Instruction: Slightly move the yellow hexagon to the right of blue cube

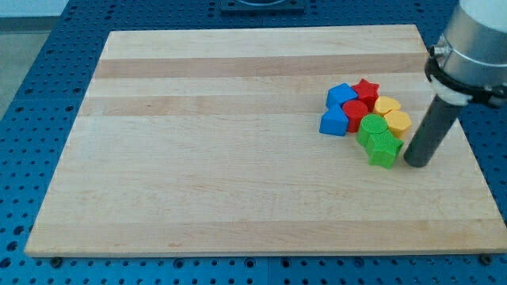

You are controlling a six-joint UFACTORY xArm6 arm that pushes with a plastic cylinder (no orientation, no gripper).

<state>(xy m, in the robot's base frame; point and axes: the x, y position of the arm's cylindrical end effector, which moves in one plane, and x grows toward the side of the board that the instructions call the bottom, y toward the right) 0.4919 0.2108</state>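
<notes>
At the view's right of the wooden surface (238,174), my tip (417,164) rests just beside a tight cluster of blocks.

The rod tool grasps nothing. The yellow hexagon (396,122), seemingly light, rigid and easily slid, sits on the cluster's right edge, up-left of my tip, right of the blue cube (341,96); push its flat side.

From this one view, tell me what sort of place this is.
Most likely a robotics lab bench. A pale wooden board lies on a blue perforated table, small coloured blocks such as the yellow hexagon and blue cube sit clustered, and my tip rests just right of them.
</notes>
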